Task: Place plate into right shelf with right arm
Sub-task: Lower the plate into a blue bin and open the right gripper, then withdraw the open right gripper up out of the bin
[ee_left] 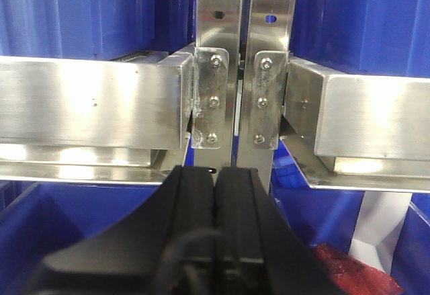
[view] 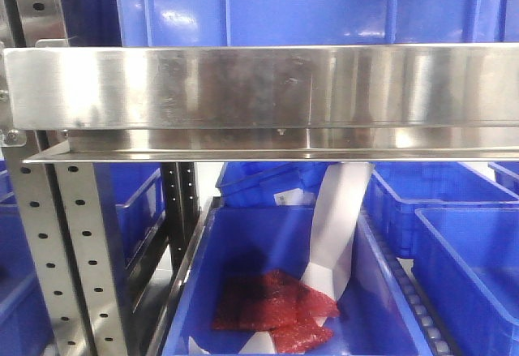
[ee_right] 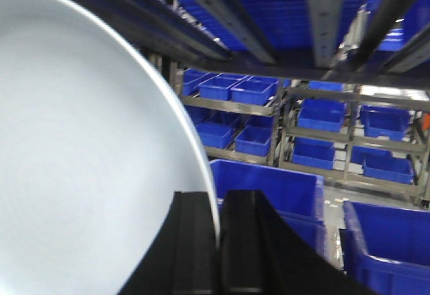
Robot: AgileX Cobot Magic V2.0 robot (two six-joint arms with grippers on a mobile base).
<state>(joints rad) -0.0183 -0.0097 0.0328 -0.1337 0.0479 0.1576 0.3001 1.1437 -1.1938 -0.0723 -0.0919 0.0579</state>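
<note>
In the right wrist view the plain white plate (ee_right: 80, 160) fills the left half of the frame, standing on edge. My right gripper (ee_right: 218, 204) is shut on its rim, one black finger on each side. The plate does not show in the front view. The right shelf's shiny steel rail (view: 268, 88) spans the front view, with perforated uprights (view: 77, 242) at the left and blue bins around it. My left gripper (ee_left: 216, 177) is shut and empty, just in front of two steel uprights (ee_left: 242, 73) of the rack.
A blue bin (view: 268, 291) under the rail holds red packets (view: 276, 307) and a bent white paper strip (view: 336, 226). More blue bins (view: 470, 242) stand to the right. Dark shelf bars (ee_right: 222, 19) run overhead in the right wrist view, with further racks of blue bins (ee_right: 336, 127) behind.
</note>
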